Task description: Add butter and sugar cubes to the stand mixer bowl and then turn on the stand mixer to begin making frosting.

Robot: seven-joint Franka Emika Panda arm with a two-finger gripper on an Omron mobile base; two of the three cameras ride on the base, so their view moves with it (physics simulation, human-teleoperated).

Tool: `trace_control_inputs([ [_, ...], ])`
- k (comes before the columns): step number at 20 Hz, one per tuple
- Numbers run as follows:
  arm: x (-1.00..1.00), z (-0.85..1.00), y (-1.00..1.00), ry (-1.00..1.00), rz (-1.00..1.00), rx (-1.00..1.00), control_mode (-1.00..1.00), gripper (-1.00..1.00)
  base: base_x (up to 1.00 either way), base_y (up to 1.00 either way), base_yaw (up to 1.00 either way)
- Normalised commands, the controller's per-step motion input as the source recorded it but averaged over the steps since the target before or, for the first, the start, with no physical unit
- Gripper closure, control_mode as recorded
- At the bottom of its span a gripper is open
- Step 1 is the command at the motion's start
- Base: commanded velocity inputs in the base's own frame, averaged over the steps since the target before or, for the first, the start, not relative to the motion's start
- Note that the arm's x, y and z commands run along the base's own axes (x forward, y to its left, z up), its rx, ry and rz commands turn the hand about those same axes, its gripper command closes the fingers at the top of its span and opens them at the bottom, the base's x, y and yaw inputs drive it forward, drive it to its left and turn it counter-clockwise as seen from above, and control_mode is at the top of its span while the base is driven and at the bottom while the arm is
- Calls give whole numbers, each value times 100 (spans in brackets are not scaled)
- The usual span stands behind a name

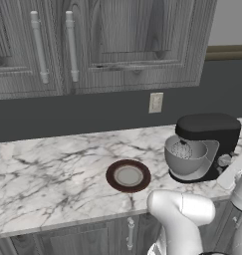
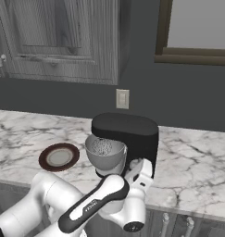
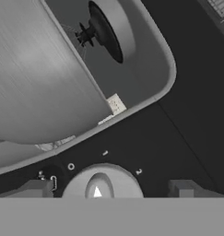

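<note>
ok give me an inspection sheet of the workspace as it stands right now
surface: marble counter, mostly bare.
job's things: black stand mixer with grey bowl under its head, whisk inside; in the hand view its silver knob sits close ahead, beside the marks 0, 1 and 2. butter and sugar cubes: cannot tell whether they are in the bowl.
clutter: dark brown plate left of the mixer, nothing on it.
claw: claw open, a tip on each side of the knob, not closed on it.
cables: nothing seen.
surroundings: grey wood cabinets above, wall outlet, dark backsplash.
</note>
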Motion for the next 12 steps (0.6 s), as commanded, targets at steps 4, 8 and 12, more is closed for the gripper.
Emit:
trace_control_inputs([
  [4,11,-7,-1,0,0,0,-100,-100,0,0,0],
  [8,8,-13,-5,0,0,0,-100,-100,0,0,0],
  [12,4,-13,-8,0,0,0,-100,-100,0,0,0],
])
